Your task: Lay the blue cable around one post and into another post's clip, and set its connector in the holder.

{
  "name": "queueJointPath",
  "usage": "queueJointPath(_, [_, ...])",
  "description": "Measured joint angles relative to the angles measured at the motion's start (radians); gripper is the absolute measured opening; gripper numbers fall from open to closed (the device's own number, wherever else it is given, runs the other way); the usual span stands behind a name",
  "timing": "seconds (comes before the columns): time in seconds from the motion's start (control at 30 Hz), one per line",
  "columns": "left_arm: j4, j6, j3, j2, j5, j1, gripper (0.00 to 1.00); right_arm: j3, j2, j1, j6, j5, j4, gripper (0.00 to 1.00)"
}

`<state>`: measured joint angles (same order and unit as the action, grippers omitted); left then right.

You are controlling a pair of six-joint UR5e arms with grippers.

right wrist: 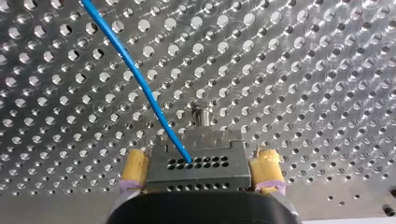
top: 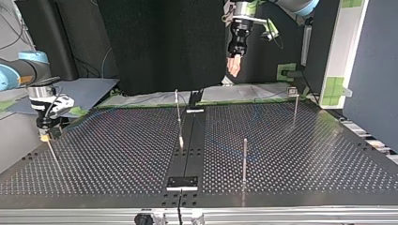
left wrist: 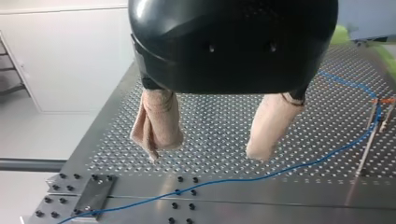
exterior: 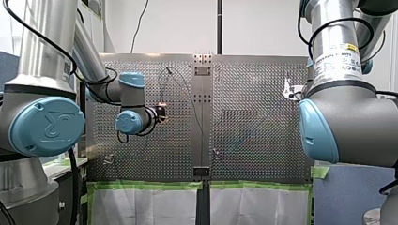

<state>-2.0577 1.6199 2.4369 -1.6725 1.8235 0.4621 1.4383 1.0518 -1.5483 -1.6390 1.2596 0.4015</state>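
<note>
In the right wrist view, the blue cable [right wrist: 135, 74] runs across the perforated plate into a grey metal connector block [right wrist: 198, 154] on top of a post. My right gripper [right wrist: 200, 170] is closed on the block, with a yellow pad [right wrist: 135, 165] against each side of it. In the top view, the right gripper [top: 44, 136] stands over a thin post at the view's left. My left gripper [left wrist: 205, 154] hangs open and empty high above the table, beige-wrapped fingers [left wrist: 156, 123] apart. Under it the cable [left wrist: 224, 181] runs on towards a post with an orange clip [left wrist: 384, 101].
In the top view, thin upright posts stand near the middle [top: 179, 117], nearer the camera [top: 245, 159] and at the far right [top: 294, 108]. A black strip with a small plate [top: 183, 182] runs down the table's middle. My left gripper [top: 233, 65] is well above the table.
</note>
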Motion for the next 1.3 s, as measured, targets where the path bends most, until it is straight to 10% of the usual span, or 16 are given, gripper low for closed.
queueJointPath(1.3, [0.007,0.008,0.0,0.0,-0.006,-0.002,1.0,0.0,0.0,-0.005,0.004,-0.003,0.003,1.0])
